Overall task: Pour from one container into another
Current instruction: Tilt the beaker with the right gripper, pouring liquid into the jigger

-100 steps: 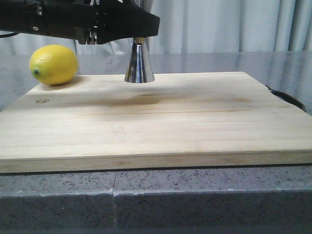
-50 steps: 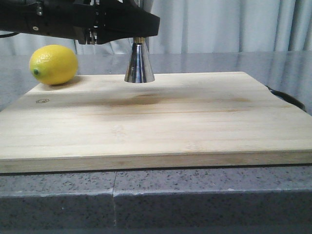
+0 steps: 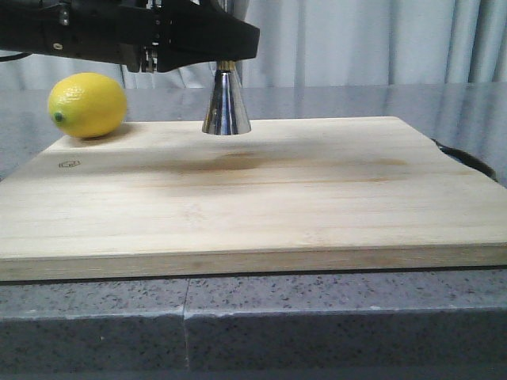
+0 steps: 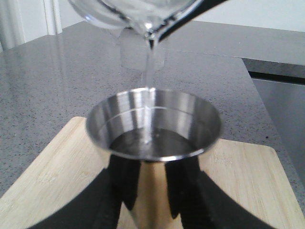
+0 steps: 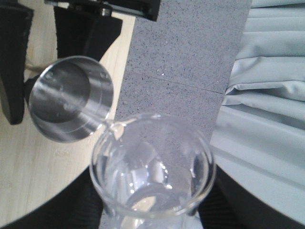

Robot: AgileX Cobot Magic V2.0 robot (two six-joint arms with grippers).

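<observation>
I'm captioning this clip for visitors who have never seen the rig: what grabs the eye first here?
A thin clear stream falls from the tilted glass beaker into the steel jigger, which the left gripper holds upright above the wooden board. A bright yellow lemon sits at the board's far left corner.
</observation>
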